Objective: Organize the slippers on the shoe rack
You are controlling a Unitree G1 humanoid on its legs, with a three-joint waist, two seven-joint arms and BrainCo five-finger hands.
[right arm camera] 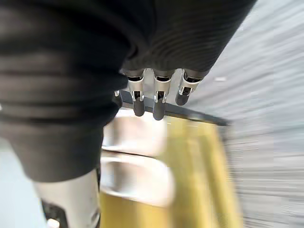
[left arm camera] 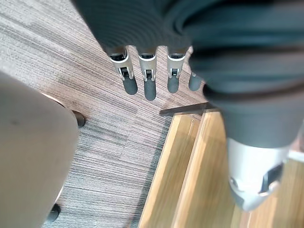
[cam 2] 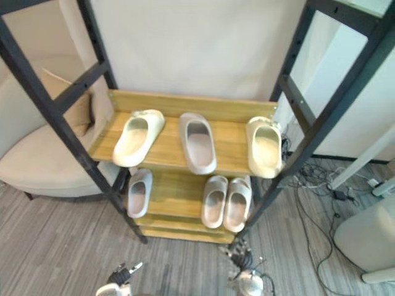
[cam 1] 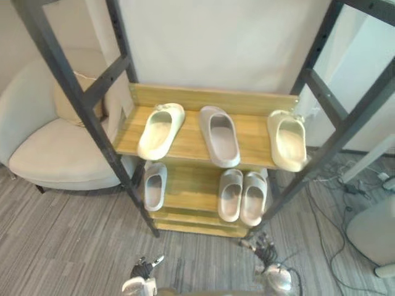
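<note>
Slippers [cam 1: 220, 137] sit on shoe rack [cam 1: 210, 97]; left hand [cam 1: 141, 275], right hand [cam 1: 266, 254] apparently relaxed.

Both hands hang low at the near edge of the head views, well apart from each other, and neither holds anything. The left hand [cam 1: 143, 272] points forward with its digits fully spread. In its wrist view the fingers [left arm camera: 149, 80] reach out straight in a row past the dark ribbed cover [left arm camera: 142, 23], and the thumb [left arm camera: 254, 185] sits apart from them. The right hand [cam 1: 266, 259] is equally loose, its fingers [right arm camera: 158, 99] straight and side by side.
</note>
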